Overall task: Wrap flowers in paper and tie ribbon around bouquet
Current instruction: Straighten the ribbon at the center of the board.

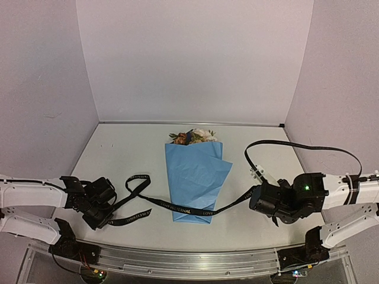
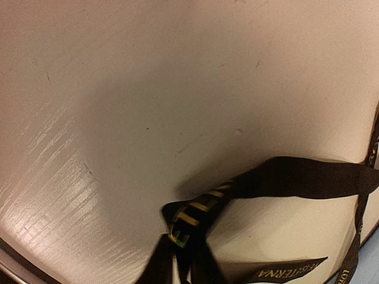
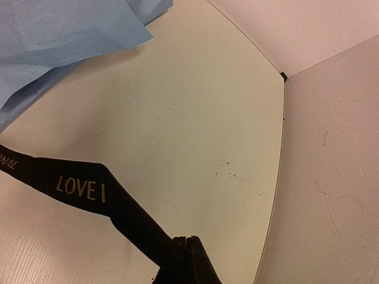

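Note:
The bouquet (image 1: 195, 177) lies in the middle of the table, a light blue paper cone with its narrow end toward me. Cream and orange flowers (image 1: 193, 137) show at its far, wide end. The black ribbon (image 1: 189, 209) with gold lettering crosses the cone's narrow end and loops on the table to the left. My left gripper (image 1: 98, 220) holds a folded bit of ribbon (image 2: 195, 216) between its fingers (image 2: 163, 266). My right gripper (image 1: 256, 200) is shut on the other end of the ribbon (image 3: 83, 186), its jaws pressed together. The paper (image 3: 59, 35) fills the upper left of the right wrist view.
A black cable (image 1: 308, 145) arcs over the table from the right arm. White walls close off the back and both sides of the table (image 1: 118, 148). A metal rail (image 1: 189, 257) runs along the near edge between the arm bases.

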Action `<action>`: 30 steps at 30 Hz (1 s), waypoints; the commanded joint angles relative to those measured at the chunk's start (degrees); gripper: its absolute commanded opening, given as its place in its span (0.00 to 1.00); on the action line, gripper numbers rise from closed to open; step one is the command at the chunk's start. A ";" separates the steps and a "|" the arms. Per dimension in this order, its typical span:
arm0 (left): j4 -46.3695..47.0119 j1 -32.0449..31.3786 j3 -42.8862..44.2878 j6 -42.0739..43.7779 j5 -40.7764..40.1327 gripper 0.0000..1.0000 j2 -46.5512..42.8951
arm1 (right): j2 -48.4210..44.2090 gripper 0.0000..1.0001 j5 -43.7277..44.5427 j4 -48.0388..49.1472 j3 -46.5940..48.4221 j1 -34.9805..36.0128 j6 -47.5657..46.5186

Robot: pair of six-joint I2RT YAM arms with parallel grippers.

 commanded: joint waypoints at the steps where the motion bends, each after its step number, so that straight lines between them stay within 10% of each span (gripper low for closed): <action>1: -2.90 1.22 5.47 3.54 -9.76 0.00 -0.45 | -2.89 0.00 4.71 -0.08 -1.17 -2.01 2.07; 7: -25.62 8.26 25.89 14.57 -43.70 0.00 -6.20 | -10.52 0.00 7.00 -0.95 -3.45 -11.46 3.16; 12: -30.86 11.19 31.13 19.09 -56.56 0.00 -10.31 | -14.25 0.00 12.46 -6.74 -3.01 -16.35 0.68; 25: -39.80 11.34 24.07 4.49 -57.31 0.00 -13.35 | -24.55 0.00 21.33 -13.92 -8.09 -30.25 0.51; 30: -29.68 11.34 19.31 12.05 -54.97 0.00 -16.05 | -22.07 0.00 20.13 -15.06 -7.74 -32.00 2.81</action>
